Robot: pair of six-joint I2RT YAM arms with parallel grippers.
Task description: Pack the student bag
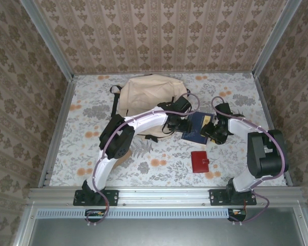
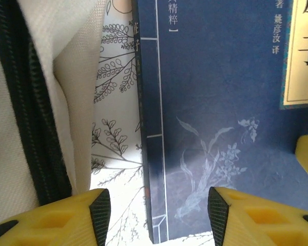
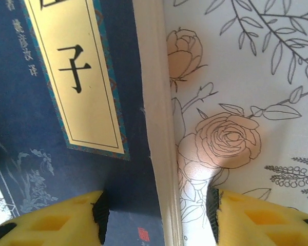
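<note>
The beige student bag [image 1: 143,95] lies at the back of the table, its cream fabric and black zipper [image 2: 25,118] at the left of the left wrist view. A dark blue book [image 1: 197,130] with a yellow title label lies flat just right of the bag. My left gripper [image 1: 177,123] is open low over the book's spine edge [image 2: 159,154], one pad on each side of it, nothing held. My right gripper [image 1: 211,129] is open too, straddling the book's cream page edge [image 3: 161,154] on the opposite side.
A small red wallet [image 1: 199,162] lies nearer the front, below the book. A tan object [image 1: 122,158] is partly hidden under the left arm's elbow. Wallpapered walls enclose the floral tabletop [image 1: 231,97] on three sides.
</note>
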